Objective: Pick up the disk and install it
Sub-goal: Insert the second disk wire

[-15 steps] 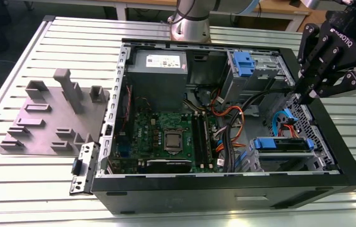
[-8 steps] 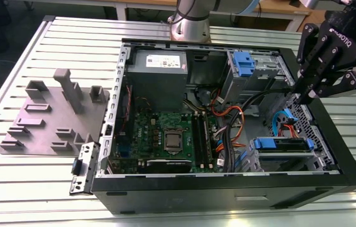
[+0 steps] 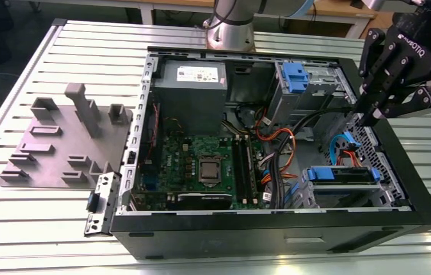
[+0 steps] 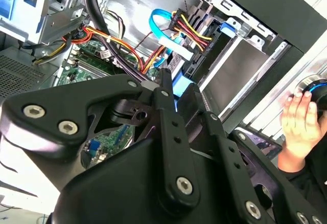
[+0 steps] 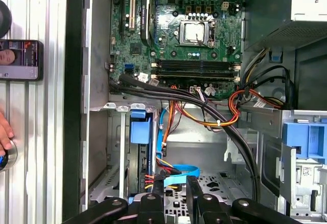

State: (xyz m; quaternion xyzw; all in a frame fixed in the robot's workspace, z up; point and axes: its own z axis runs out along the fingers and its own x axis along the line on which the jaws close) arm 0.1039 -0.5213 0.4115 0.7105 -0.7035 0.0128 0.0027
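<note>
Gripper (image 3: 373, 117) hangs over the computer case (image 3: 276, 220), at the wall on the exterior view's right, fingertips pointing down into the drive-bay corner. In both wrist views the fingers (image 5: 158, 196) stand a narrow gap apart with nothing between them; only a blue data cable (image 5: 181, 170) and the perforated case floor show through the gap.

The disk (image 3: 343, 182) is not in hand. It lies in the lower drive bay just below and beside the gripper, blue carrier rail up. In the second wrist view its silver face (image 4: 240, 73) sits close under the fingertips, with the power plug's red, yellow and black leads (image 4: 191, 27) at its end.

Judged step: gripper empty and poised at the bay. I cannot tell whether the disk is latched home. A grip here calls for wider jaws, square to the carrier rails and clear of the cable bundle (image 3: 276, 143).

Case contents: motherboard (image 3: 200, 166), power supply (image 3: 190, 86), upper cage with blue latch (image 3: 295, 77). Outside it, on the desk (image 3: 16, 229), is a grey fixture plate (image 3: 62, 149). A person's hand (image 4: 301, 116) rests beside the case.
</note>
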